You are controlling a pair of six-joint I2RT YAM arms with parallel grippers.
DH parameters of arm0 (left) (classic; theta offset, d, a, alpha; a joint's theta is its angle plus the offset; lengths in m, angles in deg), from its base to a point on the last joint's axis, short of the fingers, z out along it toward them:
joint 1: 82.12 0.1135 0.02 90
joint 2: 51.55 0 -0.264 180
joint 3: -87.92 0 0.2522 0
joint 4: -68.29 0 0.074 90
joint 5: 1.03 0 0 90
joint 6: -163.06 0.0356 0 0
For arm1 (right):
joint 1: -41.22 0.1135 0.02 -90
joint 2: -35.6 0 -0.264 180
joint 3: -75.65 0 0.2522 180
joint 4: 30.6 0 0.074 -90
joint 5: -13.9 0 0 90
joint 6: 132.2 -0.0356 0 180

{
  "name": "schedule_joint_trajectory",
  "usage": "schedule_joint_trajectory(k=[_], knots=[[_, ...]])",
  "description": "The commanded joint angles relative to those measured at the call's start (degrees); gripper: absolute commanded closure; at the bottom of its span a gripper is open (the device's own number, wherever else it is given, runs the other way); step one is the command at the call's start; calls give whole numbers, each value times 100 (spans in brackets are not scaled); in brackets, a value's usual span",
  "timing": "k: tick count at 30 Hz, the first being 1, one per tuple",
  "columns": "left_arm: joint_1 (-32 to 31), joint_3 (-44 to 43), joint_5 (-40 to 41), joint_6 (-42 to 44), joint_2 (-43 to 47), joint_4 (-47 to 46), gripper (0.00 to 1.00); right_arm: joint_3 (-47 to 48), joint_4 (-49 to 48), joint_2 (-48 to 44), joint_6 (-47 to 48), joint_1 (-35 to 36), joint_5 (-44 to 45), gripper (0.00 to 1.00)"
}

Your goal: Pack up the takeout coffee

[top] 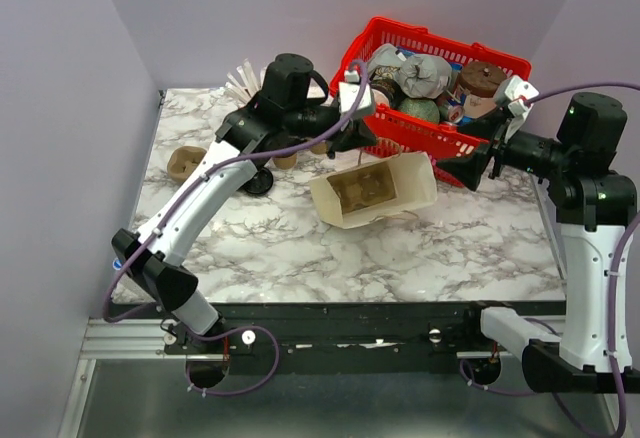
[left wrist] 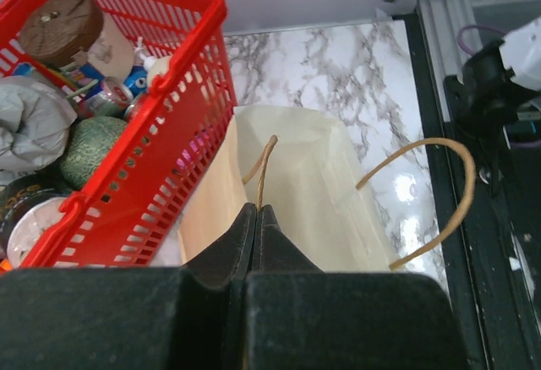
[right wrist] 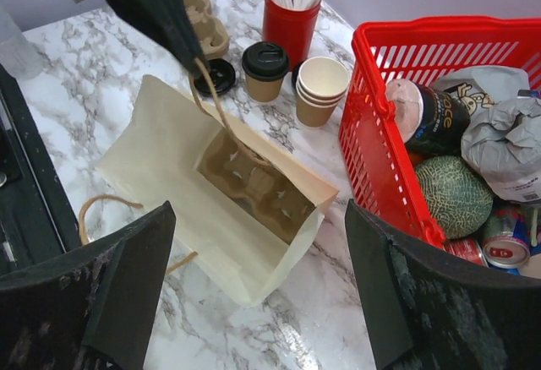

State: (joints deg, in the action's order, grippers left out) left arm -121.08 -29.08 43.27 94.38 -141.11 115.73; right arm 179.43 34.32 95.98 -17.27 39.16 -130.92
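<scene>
Kraft-brown paper under a black lid: this is the takeout coffee [right wrist: 264, 88]. It stands upright on the counter [right wrist: 76, 74], outside the paper bag [right wrist: 156, 163], between a loose black lid [right wrist: 221, 75] and a stack of cream cups [right wrist: 320, 91], close to both. A red cup of straws [right wrist: 291, 17] stands just behind it. The bag sits tilted with its mouth open upward, and a cardboard cup carrier [right wrist: 254, 182] lies in its bottom.

**Hazards**
- You are likely to reach for the cup next. Its neighbours crowd it, so wide jaws could knock the cream stack or the straws.
- The bag mouth is held open only by one thin handle [left wrist: 262, 167]. If the cord slips, the mouth may sag shut.
- A cup set down off the carrier's wells could tip in the tilted bag and spill.
- The red basket [right wrist: 369, 146] stands just beside the bag, so a careless swing may catch its wall.

**Arm pose**
- The left pincer [left wrist: 257, 218] is clamped shut on the handle. Its arm stretches diagonally across the counter, with the wrist high near the basket.
- The right pincer [top: 468, 170] is spread wide and holds nothing. Its forearm points leftward toward the bag, beside the basket's near corner.
</scene>
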Motion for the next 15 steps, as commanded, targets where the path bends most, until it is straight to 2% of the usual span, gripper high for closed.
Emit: schedule_joint_trajectory(k=[1, 3, 10, 13, 14, 15], knots=[[345, -450, -449, -691, -456, -361, 100, 121, -281, 97, -208, 13, -116, 10], [468, -556, -432, -699, -684, -370, 98, 113, -282, 184, -181, 13, -90, 10], [846, -1092, -80, -1244, -1134, -449, 77, -11, -571, 797, -655, 13, 700, 15], [1012, -1110, 104, -1253, -1125, -510, 59, 156, -510, 1342, -743, 22, 964, 17], [1057, -1102, 122, -1253, -1108, -528, 49, 252, -528, 1484, -779, 22, 1026, 17], [1101, -1102, 139, -1236, -1064, -572, 45, 305, -545, 1607, -805, 22, 1070, 18]])
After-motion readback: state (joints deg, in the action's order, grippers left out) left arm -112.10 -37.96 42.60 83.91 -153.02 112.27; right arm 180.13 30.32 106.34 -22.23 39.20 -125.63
